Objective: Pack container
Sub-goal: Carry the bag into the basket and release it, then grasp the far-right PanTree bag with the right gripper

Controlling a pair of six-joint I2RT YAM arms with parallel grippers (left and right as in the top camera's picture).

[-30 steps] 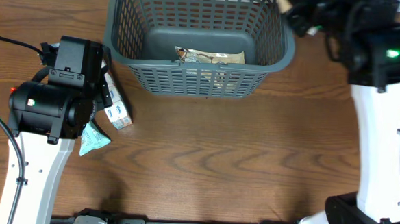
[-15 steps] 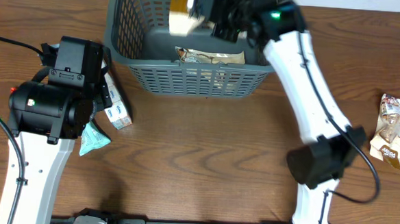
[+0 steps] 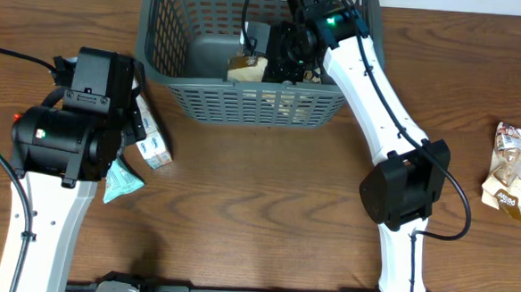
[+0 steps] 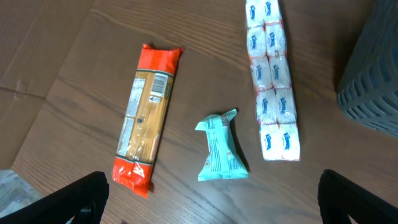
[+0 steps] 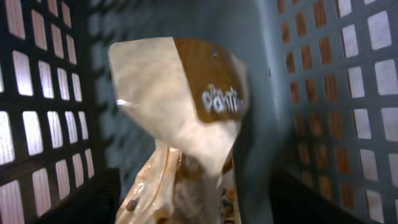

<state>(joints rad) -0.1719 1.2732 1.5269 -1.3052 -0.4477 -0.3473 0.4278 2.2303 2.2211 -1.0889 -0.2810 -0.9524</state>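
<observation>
A brown wood-grain table (image 3: 258,191) fills the overhead view, with a dark rail along its near edge. The container (image 3: 254,105), a dark grey slotted basket, stands at the far middle of the table, and the right arm reaches over its right rim and down inside. In the right wrist view the lattice walls rise on both sides and a cream-and-brown packet (image 5: 180,99) with white lettering, blurred, sits upright in the middle above a clear bag (image 5: 177,199) of brownish pieces on the basket floor. The right gripper (image 5: 196,186) has its fingers spread, one dark finger low at each side of the packet, with a gap showing on the right side. On the left the other arm hangs above the table beside the basket's left wall. The left gripper (image 4: 212,180) is wide apart and holds nothing. Below it lie three things, apart from one another: a long red-ended pasta packet (image 4: 144,118), a crumpled teal pouch (image 4: 219,149), and a strip of white-and-blue sachets (image 4: 272,81) nearest the basket corner. Well off to the right, near the table edge, lies a brown and white snack bag (image 3: 512,168).
</observation>
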